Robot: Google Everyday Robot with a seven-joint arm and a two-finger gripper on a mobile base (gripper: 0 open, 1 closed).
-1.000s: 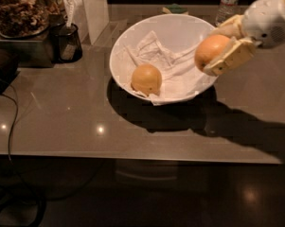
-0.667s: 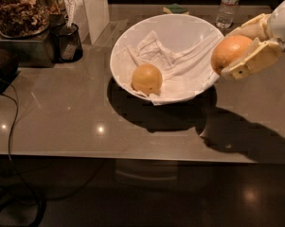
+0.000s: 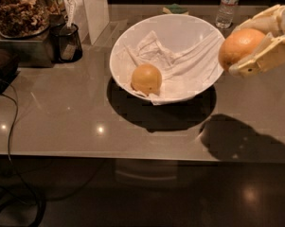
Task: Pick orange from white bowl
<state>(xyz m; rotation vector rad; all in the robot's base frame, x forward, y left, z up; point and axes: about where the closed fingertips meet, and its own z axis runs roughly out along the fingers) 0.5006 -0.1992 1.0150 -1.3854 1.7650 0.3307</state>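
The white bowl (image 3: 132, 56) stands on the grey table, lined with a crumpled white cloth (image 3: 180, 60). A paler, yellower round fruit (image 3: 146, 79) lies low in the bowl at its near left. My gripper (image 3: 248, 48) is at the right edge of the view, outside the bowl's right rim and lifted above the table. It is shut on the orange (image 3: 240, 48), which has a deeper reddish-orange skin. One cream finger lies under the orange, the other behind it.
A clear water bottle (image 3: 227, 4) stands at the back, right of the bowl. A black mug (image 3: 67, 42) and a glass jar of dried bits (image 3: 18, 9) stand at the left. A dark object and cables (image 3: 9, 126) lie at the far left.
My gripper has carried the orange up and to the right, from over the bowl's right rim to beyond it. The paler fruit and the bowl have not moved.
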